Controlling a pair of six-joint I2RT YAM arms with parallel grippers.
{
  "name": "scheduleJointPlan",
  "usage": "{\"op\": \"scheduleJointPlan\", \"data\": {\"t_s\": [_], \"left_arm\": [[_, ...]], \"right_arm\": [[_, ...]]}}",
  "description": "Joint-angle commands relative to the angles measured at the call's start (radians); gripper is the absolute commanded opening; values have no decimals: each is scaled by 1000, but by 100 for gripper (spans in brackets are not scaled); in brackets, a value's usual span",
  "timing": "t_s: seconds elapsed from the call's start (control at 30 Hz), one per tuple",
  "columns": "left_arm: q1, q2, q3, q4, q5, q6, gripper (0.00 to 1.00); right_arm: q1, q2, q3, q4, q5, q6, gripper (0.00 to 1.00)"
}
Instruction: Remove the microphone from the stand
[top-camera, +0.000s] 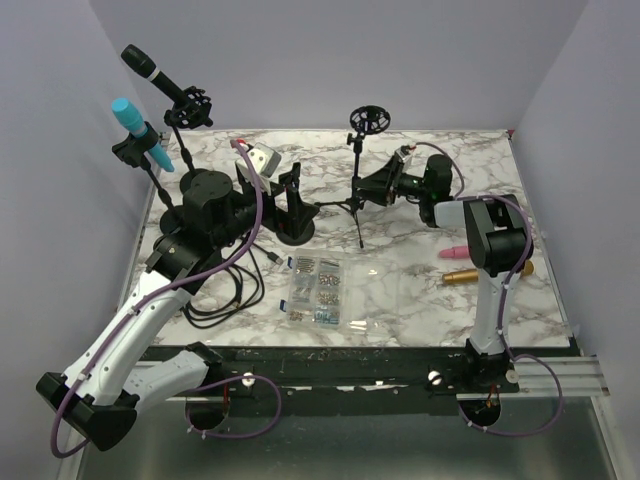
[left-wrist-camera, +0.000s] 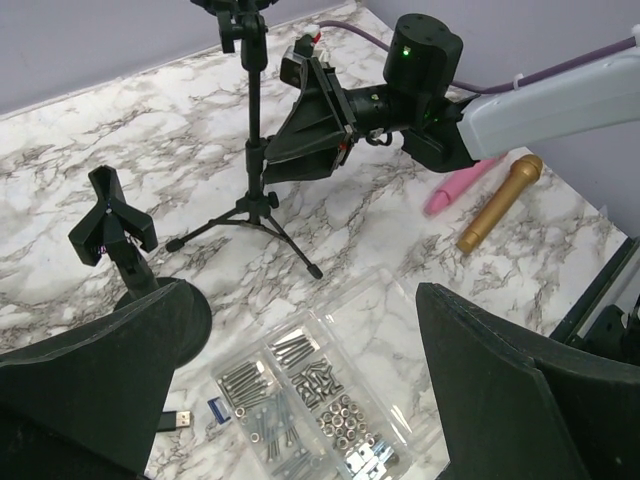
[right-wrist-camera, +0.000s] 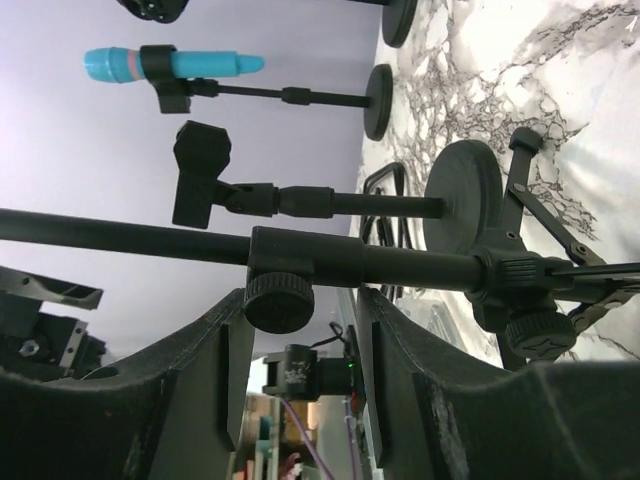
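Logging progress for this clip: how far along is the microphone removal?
Looks done: pink microphone and gold microphone lie on the table. In hand: right gripper, open, at the tripod stand; left gripper open, empty. Left: black microphone and blue microphone sit in stands.

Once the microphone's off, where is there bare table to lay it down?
Best patch: bare table at the near edge, between the clear screw box and the gold microphone. A smaller one sits at the back right corner. The left side is crowded with microphone stands, cables and the left arm.
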Motion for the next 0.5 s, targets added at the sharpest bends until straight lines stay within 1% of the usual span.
{"op": "scheduleJointPlan", "data": {"t_s": [0.0, 0.17, 0.3, 0.47], "left_arm": [[-4, -8, -4, 19, 4, 4, 99], [-5, 6, -4, 19, 12, 2, 98], [-4, 15, -1, 18, 16, -1, 99], [-4, 23, -1, 19, 25, -4, 98]], "right_arm": [[-30, 51, 36, 169, -106, 120, 51], [-50, 67, 52, 164, -141, 121, 51], [-65, 61, 36, 151, -147, 99, 54], [-64, 69, 50, 136, -159, 92, 53]]}}
